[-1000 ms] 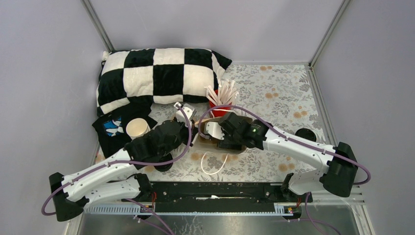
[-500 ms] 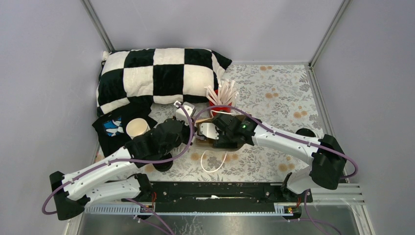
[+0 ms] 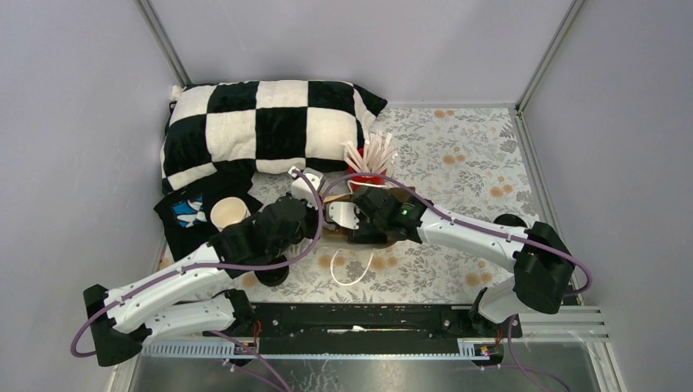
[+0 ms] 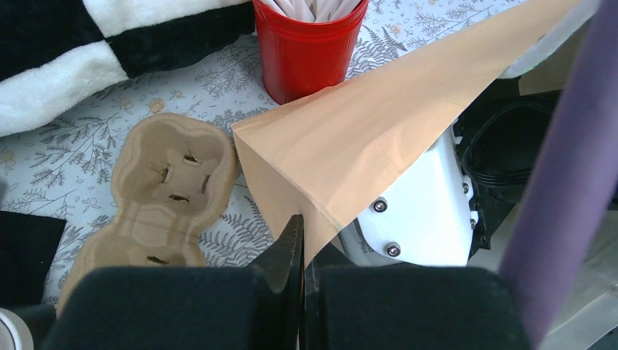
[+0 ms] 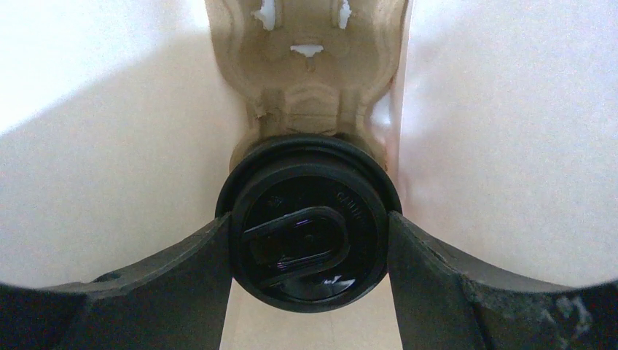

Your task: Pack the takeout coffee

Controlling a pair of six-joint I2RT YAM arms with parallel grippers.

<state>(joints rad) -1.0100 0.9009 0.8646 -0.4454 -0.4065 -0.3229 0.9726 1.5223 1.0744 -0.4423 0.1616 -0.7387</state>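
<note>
Bagging step: left gripper (image 4: 301, 240) pinches the paper bag (image 4: 379, 124) edge at lower centre, right gripper (image 5: 310, 240) clamps the lidded coffee cup (image 5: 306, 219) mid-frame inside the bag; next, probably seat it squarely in the pulp carrier (image 5: 310, 65), then release.

lidded cup (image 5: 306, 237) — inside bag (image 4: 379, 124), seemingly over carrier (image 5: 306, 87) | second carrier (image 4: 157, 197) left of bag

Site: robot test booth, lab-type | Walls: plain grey wall panels (image 3: 73, 122), silver aluminium frame posts (image 3: 165, 41) | Rig: white-and-black left arm (image 3: 172, 282), right arm (image 3: 482, 233), bolted to black metal base rail (image 3: 359, 314) | Staging: floral-print table cover (image 3: 466, 155), black-and-white checkered pillow (image 3: 261, 122)
</note>
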